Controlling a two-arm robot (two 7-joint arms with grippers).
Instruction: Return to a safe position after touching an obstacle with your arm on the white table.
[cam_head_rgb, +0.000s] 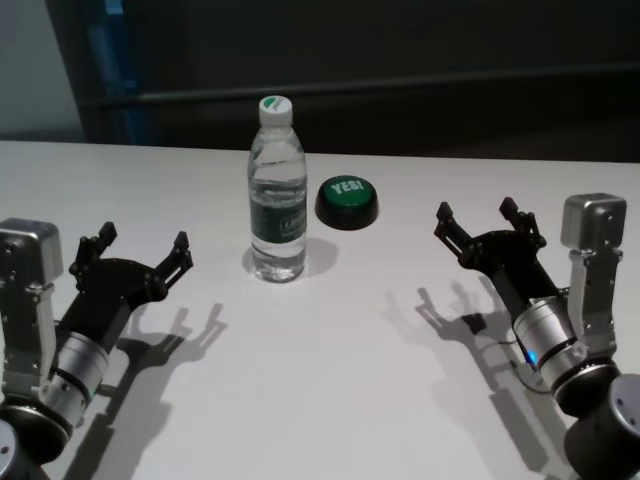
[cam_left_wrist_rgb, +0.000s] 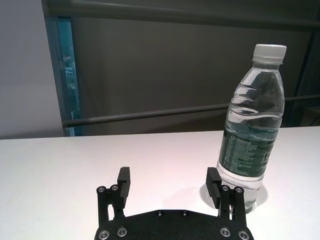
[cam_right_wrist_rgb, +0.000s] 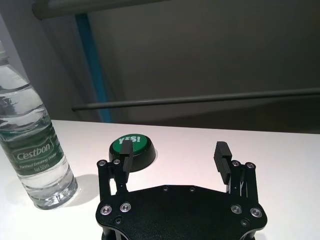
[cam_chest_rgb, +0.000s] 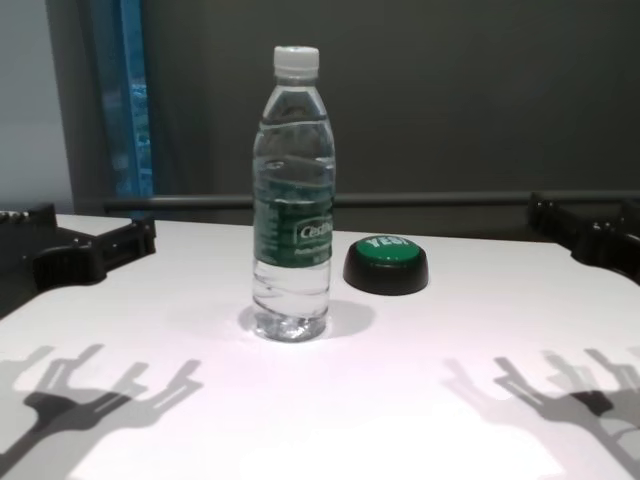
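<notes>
So from where I'm sitting, the left gripper hangs above the white table on its left side, fingers spread wide with nothing between them. The water bottle stands upright just ahead and to the right of it, near but not touching. The right gripper is over on the right side, also spread and holding nothing, well apart from the bottle.

The green button sits just right of the bottle, a bit farther back, roughly between the bottle and the right gripper.

The head view is the only one where I get both arms and the gaps around the bottle at once. The left wrist view puts the bottle right past one fingertip and doesn't show the button at all. The right wrist view gives me the button beyond its fingers and lets me read "Cestbon" on the label. The chest view shows the arms only at the edges, plus their shadows on the table.
</notes>
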